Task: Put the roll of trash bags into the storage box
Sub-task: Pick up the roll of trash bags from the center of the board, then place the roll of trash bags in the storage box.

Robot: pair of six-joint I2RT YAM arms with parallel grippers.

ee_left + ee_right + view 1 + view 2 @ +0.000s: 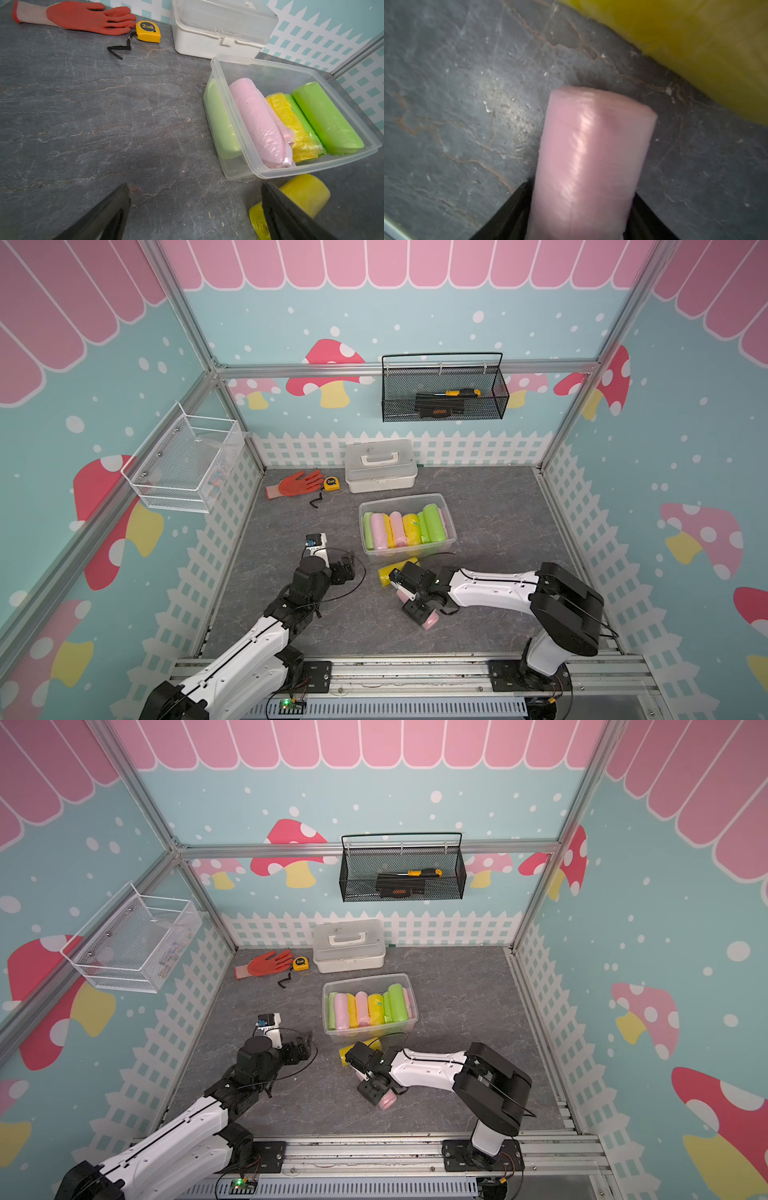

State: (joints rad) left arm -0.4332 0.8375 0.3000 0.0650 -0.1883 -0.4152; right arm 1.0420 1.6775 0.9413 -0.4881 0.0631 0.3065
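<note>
The storage box (401,499) (365,979) (270,66) is a clear tub mid-table holding several pink, yellow and green rolls. In front of it a pink roll of trash bags (431,620) (386,1101) (591,155) lies low by the table with my right gripper (417,605) (373,1088) (581,189) shut on it, a black finger pressed to each side. A yellow roll (397,568) (353,1049) (301,197) (695,52) lies on the table against the box's near wall. My left gripper (345,565) (305,1043) (194,185) is open and empty, left of the box.
At the back stand a white case with a handle (380,466), an orange glove (299,483) and a yellow tape measure (331,483). A black mesh basket (444,393) hangs on the back wall. A white wire basket (183,464) hangs on the left wall.
</note>
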